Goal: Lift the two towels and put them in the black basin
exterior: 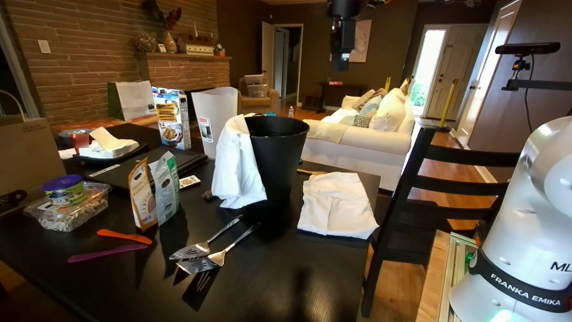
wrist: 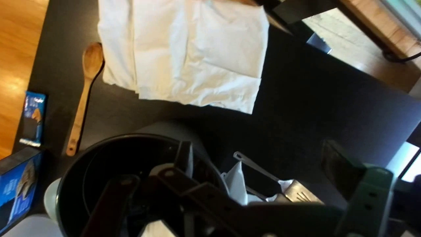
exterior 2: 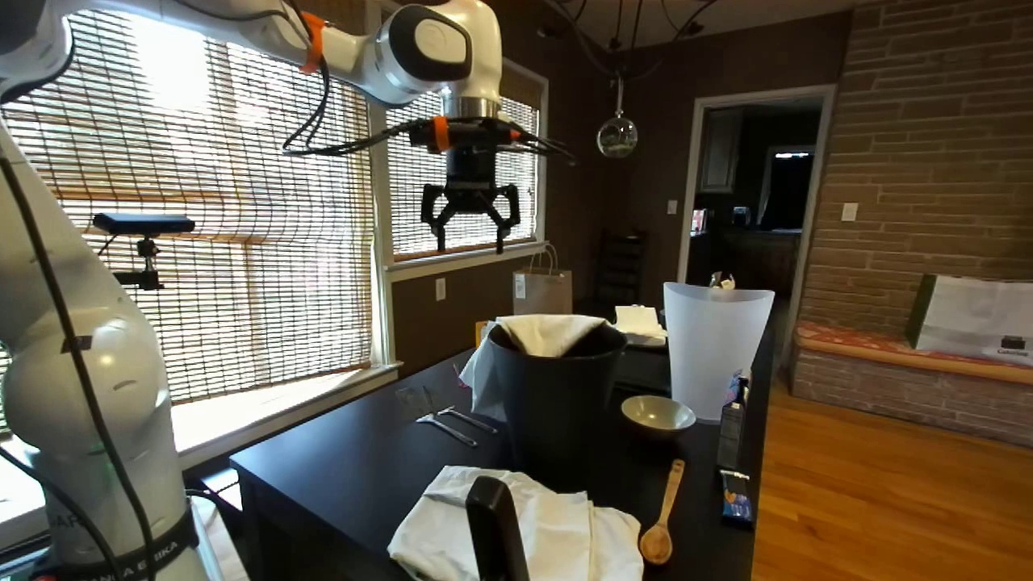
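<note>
The flat towel (exterior: 335, 210) lies on the table (exterior: 268, 286) beside the black basin (exterior: 281, 154), apart from it (folds leave its long axis unclear). The second towel (exterior: 237, 165) straddles the basin's rim, partly inside, partly hanging outside. We find the gripper (exterior 2: 470, 246) spread wide and empty, well above the basin's rim; we judge the flat towel next, low and off to one side of the jaws, so sideways travel precedes lowering

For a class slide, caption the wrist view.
Seen past the open gripper: black basin, white towel and wooden spoon on a dark table.
</note>
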`<action>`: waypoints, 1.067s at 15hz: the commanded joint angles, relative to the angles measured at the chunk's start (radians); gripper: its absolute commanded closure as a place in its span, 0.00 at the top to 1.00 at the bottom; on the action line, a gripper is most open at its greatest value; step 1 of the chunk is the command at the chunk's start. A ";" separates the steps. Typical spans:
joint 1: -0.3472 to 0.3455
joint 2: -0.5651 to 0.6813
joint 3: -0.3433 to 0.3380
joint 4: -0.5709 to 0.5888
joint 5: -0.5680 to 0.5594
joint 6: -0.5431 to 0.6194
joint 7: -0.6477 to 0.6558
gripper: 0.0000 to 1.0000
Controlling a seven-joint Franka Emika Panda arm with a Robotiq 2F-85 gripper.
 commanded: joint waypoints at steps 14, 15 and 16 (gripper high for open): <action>0.010 -0.107 -0.022 -0.224 -0.069 -0.032 0.123 1.00; 0.008 -0.118 -0.018 -0.262 -0.094 -0.016 0.150 1.00; 0.009 -0.128 -0.015 -0.299 -0.114 -0.014 0.172 1.00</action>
